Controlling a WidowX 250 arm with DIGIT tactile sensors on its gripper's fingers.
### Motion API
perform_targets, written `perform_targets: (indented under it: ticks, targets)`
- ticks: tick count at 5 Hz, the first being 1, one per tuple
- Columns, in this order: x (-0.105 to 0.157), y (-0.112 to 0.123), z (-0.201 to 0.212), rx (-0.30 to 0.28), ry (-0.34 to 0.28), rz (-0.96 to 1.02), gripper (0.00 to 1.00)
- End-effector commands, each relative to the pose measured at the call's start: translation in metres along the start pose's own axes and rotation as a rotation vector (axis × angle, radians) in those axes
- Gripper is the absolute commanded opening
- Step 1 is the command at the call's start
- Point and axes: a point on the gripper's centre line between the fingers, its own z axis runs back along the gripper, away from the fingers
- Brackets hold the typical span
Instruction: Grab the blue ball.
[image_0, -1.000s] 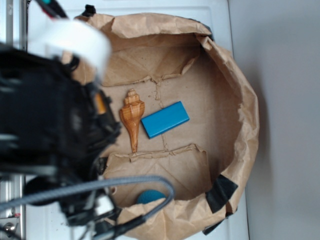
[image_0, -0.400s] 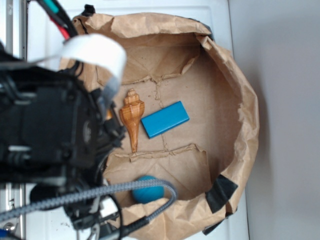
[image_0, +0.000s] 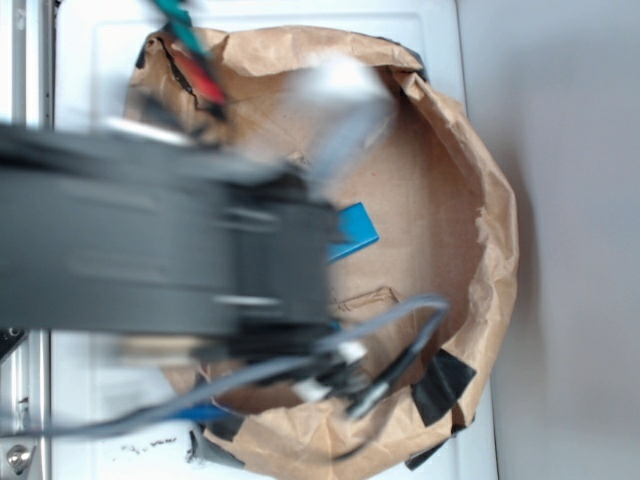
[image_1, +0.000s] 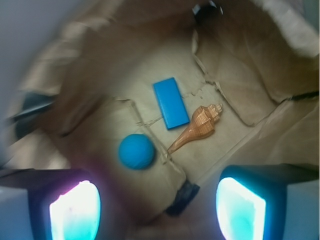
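Two glowing fingertip pads (image_1: 75, 210) frame the bottom of the wrist view, set wide apart with nothing between them, so the gripper (image_1: 157, 210) is spread open and empty. It hangs above the floor of a brown paper bag (image_1: 100, 60), looking down into it. The blue ball (image_1: 136, 151) lies on the bag's creased bottom, ahead of the fingertips and nearer the left pad, touching neither. Just beside it is the narrow tip of a wooden spiral shell (image_1: 197, 126), which runs diagonally away toward the upper right. A flat blue block (image_1: 171, 103) lies alongside the shell, beyond the ball. No brand, label or writing can be read on anything.

In the exterior view the arm (image_0: 170, 250) is a heavy motion-blurred dark mass reaching from the left across the bag (image_0: 470, 200), with grey cables (image_0: 400, 320) trailing below it. It hides the ball and shell; only a corner of the block (image_0: 355, 230) shows.
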Motion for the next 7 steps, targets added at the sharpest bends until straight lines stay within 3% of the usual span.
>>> perform_targets:
  ticks: [1,2,3,5,6,7]
  targets:
    - [0.012,-0.008,-0.053,-0.033,-0.072,0.102,1.0]
    - [-0.008,-0.022,-0.067,-0.098,-0.001,0.064,1.0]
    - [-0.021,-0.036,-0.075,-0.116,0.035,0.041,1.0]
    - [-0.022,-0.044,-0.078,-0.027,0.053,0.087,1.0]
    - [-0.013,-0.05,-0.075,-0.002,0.037,0.087,0.0]
    - [-0.01,-0.047,-0.067,-0.017,0.01,0.083,0.0]
